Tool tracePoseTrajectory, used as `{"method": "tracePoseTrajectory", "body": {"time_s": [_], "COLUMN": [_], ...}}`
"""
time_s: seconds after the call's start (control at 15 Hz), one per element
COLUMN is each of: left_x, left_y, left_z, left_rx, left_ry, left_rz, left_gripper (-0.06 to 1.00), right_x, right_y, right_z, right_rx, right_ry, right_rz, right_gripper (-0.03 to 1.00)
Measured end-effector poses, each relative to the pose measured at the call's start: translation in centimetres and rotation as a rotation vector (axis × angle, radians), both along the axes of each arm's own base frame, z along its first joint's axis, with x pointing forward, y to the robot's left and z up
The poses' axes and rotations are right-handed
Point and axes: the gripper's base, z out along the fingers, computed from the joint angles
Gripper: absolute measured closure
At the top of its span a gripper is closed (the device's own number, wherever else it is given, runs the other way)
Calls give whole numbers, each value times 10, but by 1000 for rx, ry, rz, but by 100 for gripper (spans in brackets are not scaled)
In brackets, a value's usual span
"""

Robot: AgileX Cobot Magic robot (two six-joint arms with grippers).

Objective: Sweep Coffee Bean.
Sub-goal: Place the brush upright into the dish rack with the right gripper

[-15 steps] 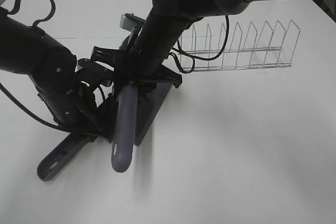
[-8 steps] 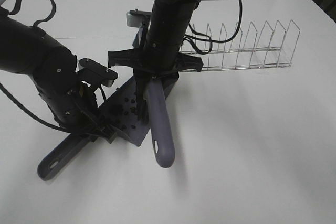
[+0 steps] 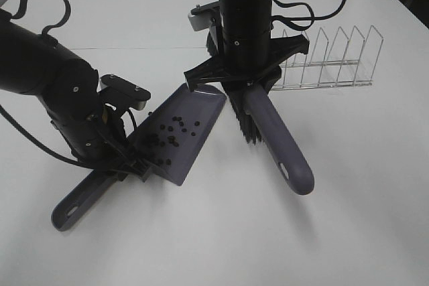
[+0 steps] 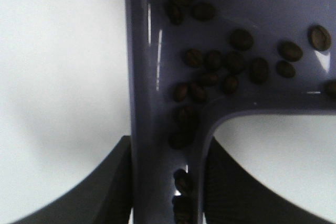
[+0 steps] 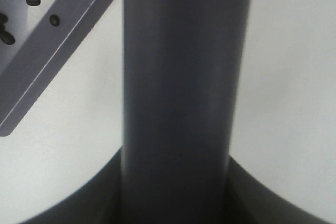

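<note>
**Coffee beans [image 3: 171,133] lying in dustpan [image 3: 201,102]**

Location: the beans are scattered over the floor of the grey-purple pan, most of them toward the handle end. The left wrist view shows several lodged in the handle's channel.

Left gripper [image 3: 127,162]: fingers pinched on the dustpan handle from both sides.

Right gripper [image 3: 247,84]: fingers clamped on the brush [image 3: 281,149] close to its bristles. The bristles hang just beside the pan's open lip; contact with the white table [image 3: 348,226] cannot be determined.

Surroundings: a wire rack [image 3: 335,58] stands on the table behind the right arm, close to the pan's far end.
</note>
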Motion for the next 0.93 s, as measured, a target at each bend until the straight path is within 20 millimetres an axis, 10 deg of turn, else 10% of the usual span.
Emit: {"method": "tracePoseTrajectory", "body": {"time_s": [0.47, 0.93], "left_x": [0, -1], "left_y": [0, -1], "left_z": [0, 0], "left_rx": [-5, -18], "left_ry": [2, 10], "left_rz": [6, 25], "left_gripper": [63, 63], "right_x": [-5, -11], "right_y": [-6, -93], "right_z": [33, 41], "right_rx": [104, 166], "right_ry": [-11, 83], "right_rz": [31, -107], "right_gripper": [67, 67]}}
